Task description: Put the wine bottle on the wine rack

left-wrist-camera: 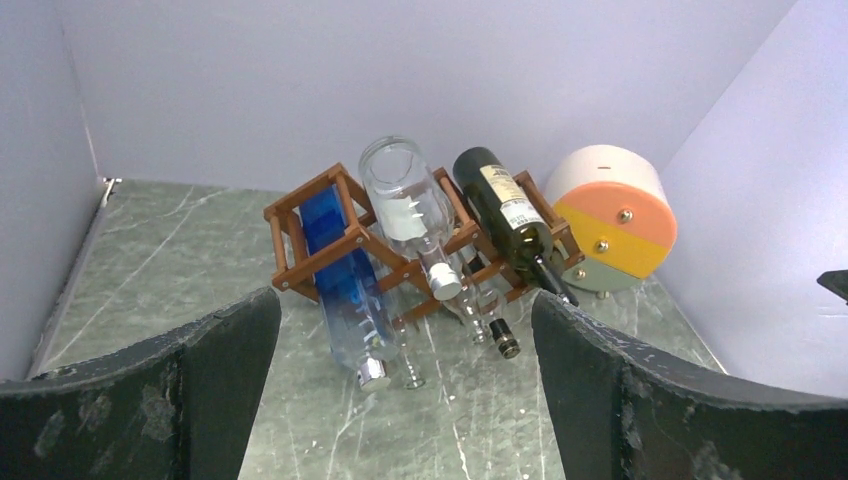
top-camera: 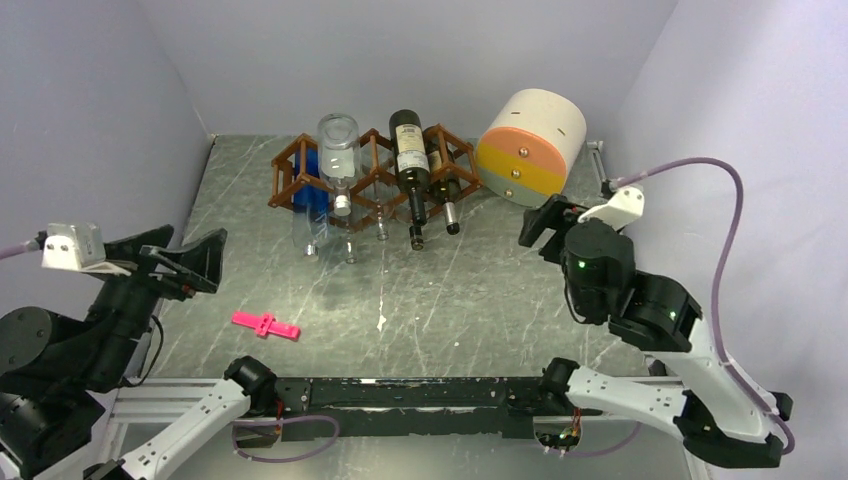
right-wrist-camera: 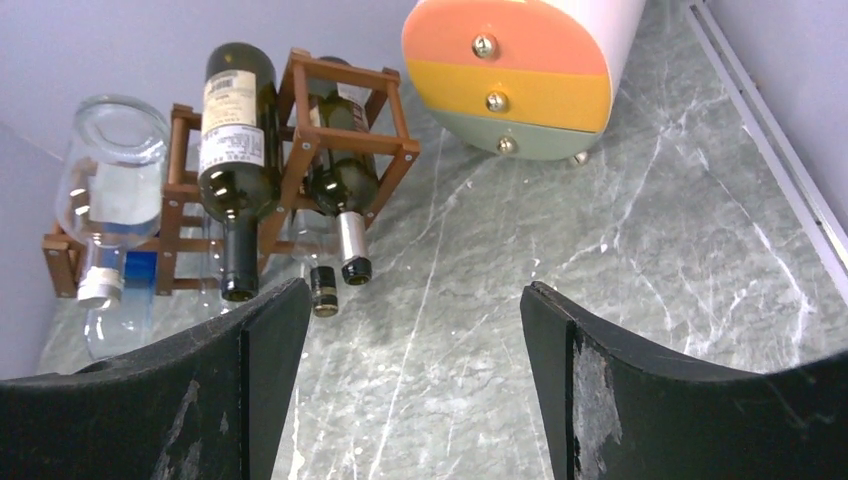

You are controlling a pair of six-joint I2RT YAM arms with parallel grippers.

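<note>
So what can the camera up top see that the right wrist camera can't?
Only the top view shows the pink clip and the open left tool. Both views plainly show the grey-green strip low on the face of the cylinder. Both show the wine rack, the dark wine bottle and the clear bottle lying on it, that cream, orange and yellow cylinder, and the open right tool, which holds nothing.
</note>
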